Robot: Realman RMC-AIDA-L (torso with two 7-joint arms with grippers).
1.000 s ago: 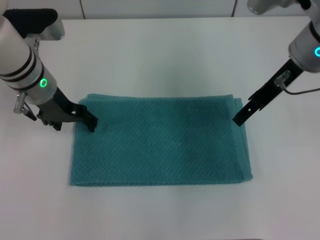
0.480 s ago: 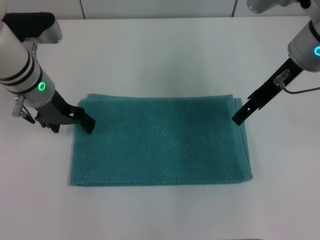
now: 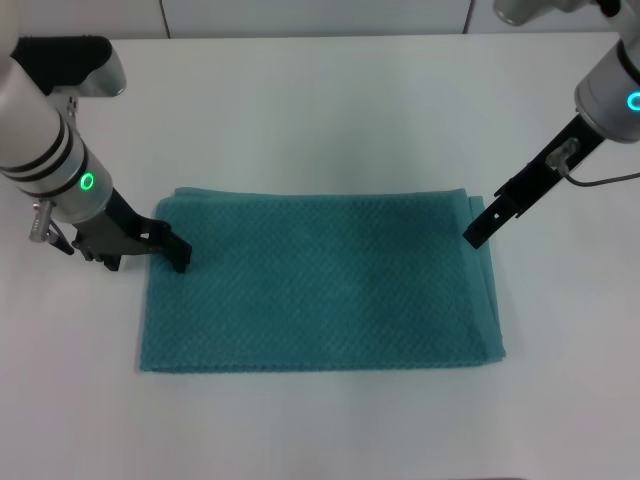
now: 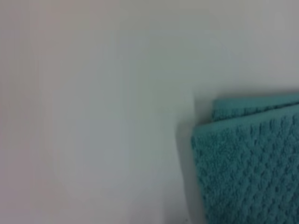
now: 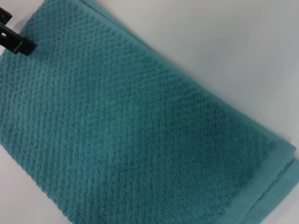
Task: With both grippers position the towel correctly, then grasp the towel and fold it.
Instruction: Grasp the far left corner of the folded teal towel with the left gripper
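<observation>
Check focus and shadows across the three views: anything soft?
Head view: sharp, even light, the towel casting only faint shadows on the table. Left wrist view: soft throughout, the towel corner's weave smeared. Right wrist view: weave crisp, with the left gripper dark at the frame edge.

Teal towel, waffle-diamond weave; white table; black grippers, left and right; green ring lights.

Left wrist view: blurred; the towel is cut off at the picture's edges, one layered corner showing. Right wrist view: towel cut off likewise. The left gripper is open; finger opening of the right gripper cannot be determined.
</observation>
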